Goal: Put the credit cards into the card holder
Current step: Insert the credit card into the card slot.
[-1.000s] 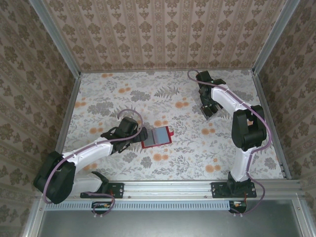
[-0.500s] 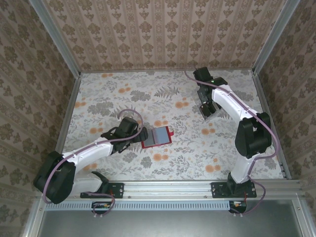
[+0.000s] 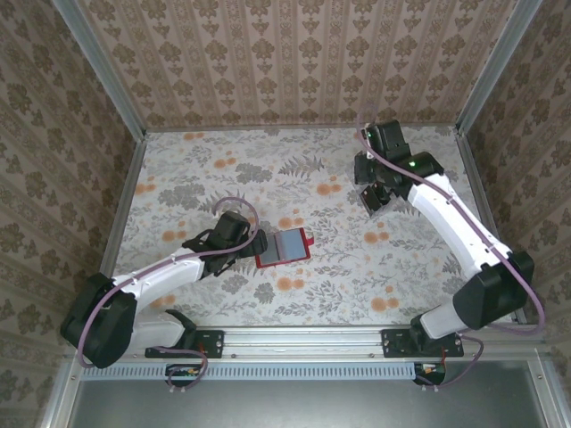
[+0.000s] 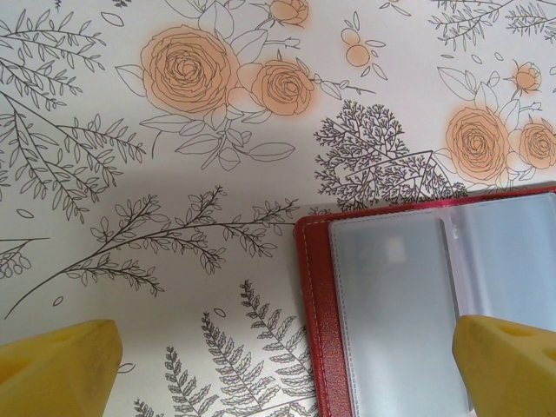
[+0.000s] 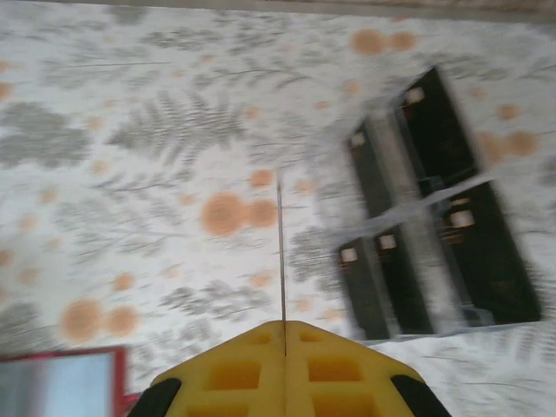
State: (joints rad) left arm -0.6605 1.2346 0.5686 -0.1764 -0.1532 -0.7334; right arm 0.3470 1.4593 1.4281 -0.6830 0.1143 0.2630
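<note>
Card holder at centre, credit cards at far right.
The open card holder lies on the table, its left edge between the fingers of the left claw. Well apart, behind and to the right, the credit cards lie in a tray; the right claw, near them, pinches one card edge-on.

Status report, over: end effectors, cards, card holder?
Left end effector open over edge of open card holder. Right end effector shut on one credit card, edge-on. No obstacle seen between them.
</note>
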